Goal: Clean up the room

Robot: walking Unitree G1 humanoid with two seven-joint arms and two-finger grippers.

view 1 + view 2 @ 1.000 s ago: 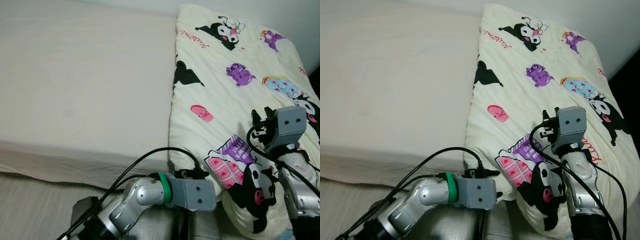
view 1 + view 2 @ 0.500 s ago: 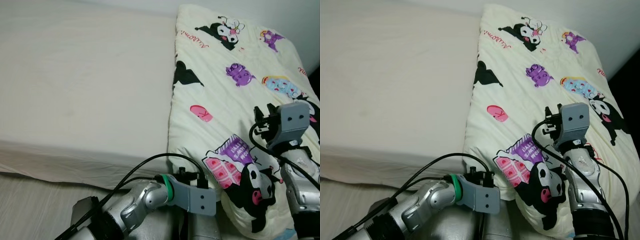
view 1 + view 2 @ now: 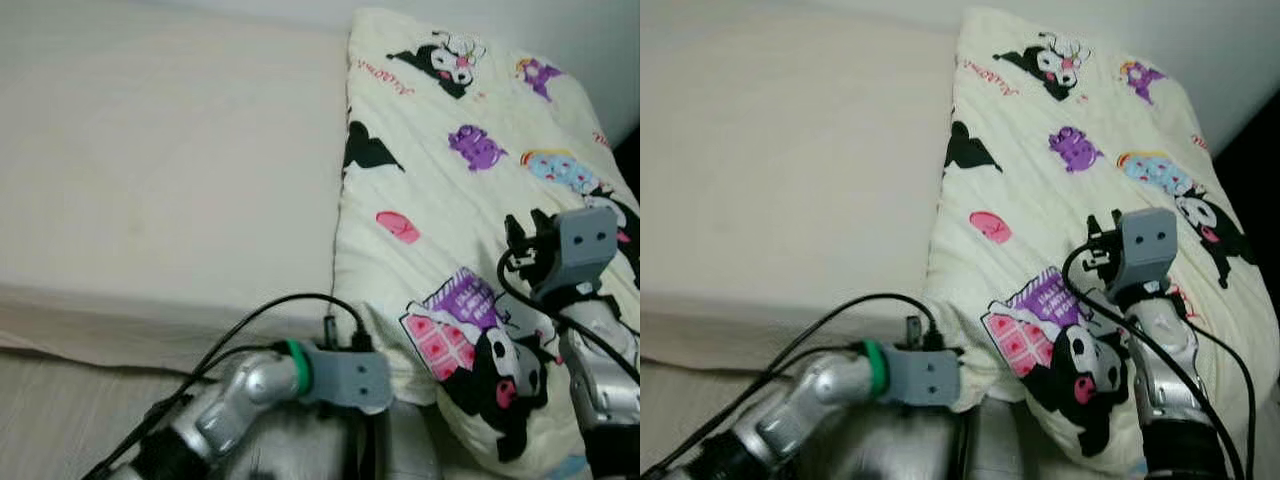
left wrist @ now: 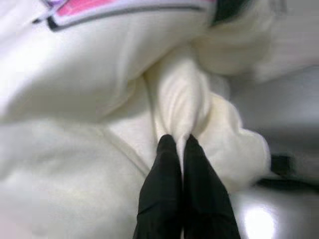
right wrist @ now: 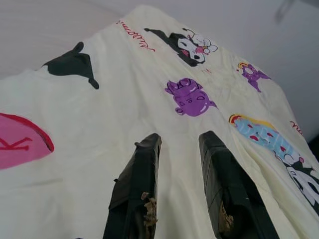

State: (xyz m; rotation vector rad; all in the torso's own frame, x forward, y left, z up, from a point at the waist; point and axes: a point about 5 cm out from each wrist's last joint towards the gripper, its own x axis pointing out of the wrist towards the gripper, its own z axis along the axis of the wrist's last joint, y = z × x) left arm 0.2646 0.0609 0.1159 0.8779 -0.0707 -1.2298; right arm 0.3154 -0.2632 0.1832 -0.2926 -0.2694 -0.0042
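Quilt: cream padded quilt with cartoon prints (image 3: 450, 200), spread over right side of pale bed (image 3: 160, 180), near edge hanging off.
Left tool (image 4: 178, 144): clenched on a bunched fold at quilt's near corner.
Right tool (image 5: 179, 144): fingers apart, hovering over quilt top.
Handling: soft, light, floppy; likely sags and drags, so grip edges or corners.
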